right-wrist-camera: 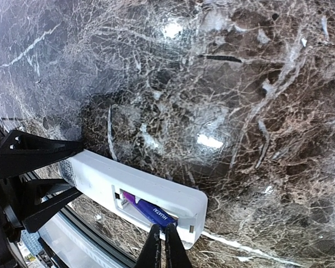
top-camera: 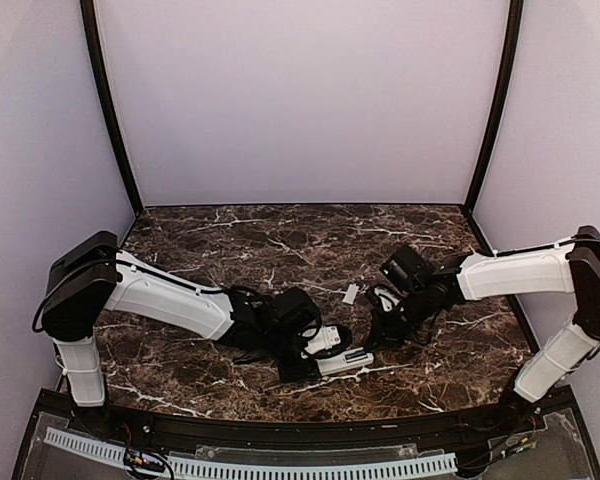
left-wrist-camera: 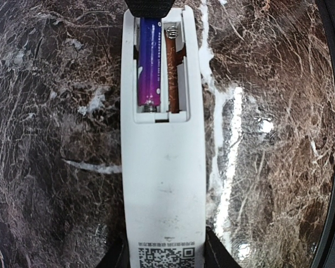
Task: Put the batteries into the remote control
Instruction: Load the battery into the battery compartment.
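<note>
The left gripper [left-wrist-camera: 166, 258] is clamped on the remote [left-wrist-camera: 163, 167]. Its two dark fingers [left-wrist-camera: 118, 258] press the remote's long sides at the end nearest the wrist, where a QR code [left-wrist-camera: 166, 255] is printed. The remote lies flat on the marble table [top-camera: 230, 240], back side up, and runs straight out ahead of these fingers.

Farther out from the left fingers, toward the remote's far end, the battery bay stands open with no cover on it. In the left wrist view, a purple battery [left-wrist-camera: 149, 61] sits in the bay's left slot. The right slot [left-wrist-camera: 173, 72] is bare, with brown lining and a coil spring [left-wrist-camera: 172, 32] at its far end.

The right gripper [right-wrist-camera: 162, 248] comes in from the other side to that far end of the remote. Its two thin fingertips are pressed together with nothing visible between them. The tips rest at the bay's edge, right at the end of the purple battery.

Beyond the right gripper, a little apart from it on the table, lies a small white piece [top-camera: 351, 293]. It is too small to identify.
</note>
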`<state>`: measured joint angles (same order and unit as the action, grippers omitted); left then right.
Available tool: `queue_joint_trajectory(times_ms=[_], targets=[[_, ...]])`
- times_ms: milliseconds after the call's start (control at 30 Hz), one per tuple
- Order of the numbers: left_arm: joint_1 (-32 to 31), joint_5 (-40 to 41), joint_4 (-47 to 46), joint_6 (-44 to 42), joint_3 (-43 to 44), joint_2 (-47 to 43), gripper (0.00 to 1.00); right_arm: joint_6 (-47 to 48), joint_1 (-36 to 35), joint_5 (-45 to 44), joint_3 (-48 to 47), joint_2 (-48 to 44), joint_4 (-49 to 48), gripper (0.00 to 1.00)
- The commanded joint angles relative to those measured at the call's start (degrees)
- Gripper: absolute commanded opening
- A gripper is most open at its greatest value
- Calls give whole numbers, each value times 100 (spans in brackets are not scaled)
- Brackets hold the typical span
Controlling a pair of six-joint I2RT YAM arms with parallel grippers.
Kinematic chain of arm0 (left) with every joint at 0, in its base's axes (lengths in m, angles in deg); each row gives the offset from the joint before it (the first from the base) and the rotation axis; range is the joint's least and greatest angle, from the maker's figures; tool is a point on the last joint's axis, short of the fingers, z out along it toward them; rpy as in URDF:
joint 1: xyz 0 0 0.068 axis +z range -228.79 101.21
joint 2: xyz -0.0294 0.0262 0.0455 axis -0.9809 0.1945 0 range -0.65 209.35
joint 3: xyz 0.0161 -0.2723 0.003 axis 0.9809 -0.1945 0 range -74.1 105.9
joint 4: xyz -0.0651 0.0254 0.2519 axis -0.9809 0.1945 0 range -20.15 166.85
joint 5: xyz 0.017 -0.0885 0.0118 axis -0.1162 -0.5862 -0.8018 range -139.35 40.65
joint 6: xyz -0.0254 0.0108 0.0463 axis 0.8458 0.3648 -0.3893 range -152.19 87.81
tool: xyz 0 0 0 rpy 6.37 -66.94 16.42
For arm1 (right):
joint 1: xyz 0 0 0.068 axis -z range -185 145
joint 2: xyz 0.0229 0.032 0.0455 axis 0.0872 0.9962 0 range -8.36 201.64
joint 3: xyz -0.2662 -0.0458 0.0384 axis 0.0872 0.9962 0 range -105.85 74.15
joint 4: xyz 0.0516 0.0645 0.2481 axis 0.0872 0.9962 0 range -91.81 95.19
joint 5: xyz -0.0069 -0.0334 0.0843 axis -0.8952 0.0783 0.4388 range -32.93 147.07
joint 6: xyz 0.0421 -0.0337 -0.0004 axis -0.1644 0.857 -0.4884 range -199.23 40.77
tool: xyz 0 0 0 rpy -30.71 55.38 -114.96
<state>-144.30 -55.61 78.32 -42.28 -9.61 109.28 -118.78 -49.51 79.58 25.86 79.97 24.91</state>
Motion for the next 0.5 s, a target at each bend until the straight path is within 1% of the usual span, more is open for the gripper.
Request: queue_joint_trajectory(times_ms=[0, 467], targets=[[-17, 173, 550, -25, -112, 339, 0, -164, -107, 85, 103, 98, -311, 4], [-23, 178, 556, -20, -111, 353, 0, -355, -238, 126, 207, 420, -810, 1]])
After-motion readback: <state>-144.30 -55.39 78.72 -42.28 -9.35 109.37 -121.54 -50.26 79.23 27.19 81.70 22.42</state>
